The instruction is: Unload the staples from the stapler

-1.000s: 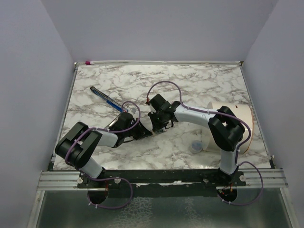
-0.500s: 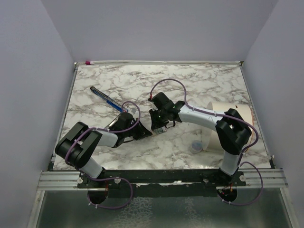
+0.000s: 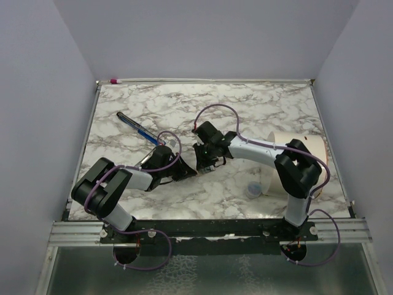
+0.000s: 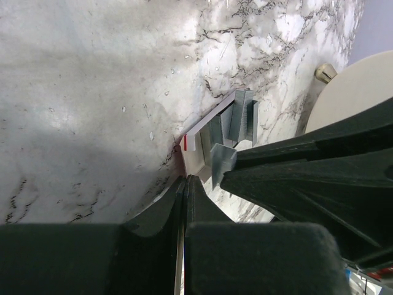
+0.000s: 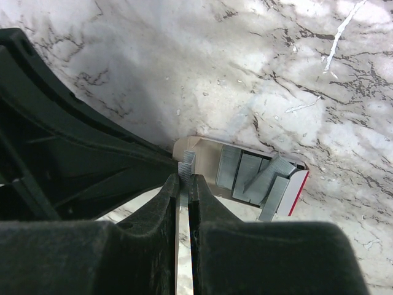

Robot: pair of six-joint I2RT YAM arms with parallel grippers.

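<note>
Pinching one staple strip (image 5: pixel 186 167) edge-on, right jaws clenched on it at the open end of the white box (image 5: pixel 206 161), mid-desk. More strips (image 5: pixel 242 171) lie loose inside the box. Left jaws clenched tight on the thin edge at the open end of the box. Stapler: can't make it out in any view. The strip is probably light, stiff and slick, and likely to snap between staples, so grip the flat faces mid-length, gently. Left arm (image 3: pixel 138 178) and right arm (image 3: pixel 249 147) reach low and inward, wrists pitched down, tips nearly meeting.
</note>
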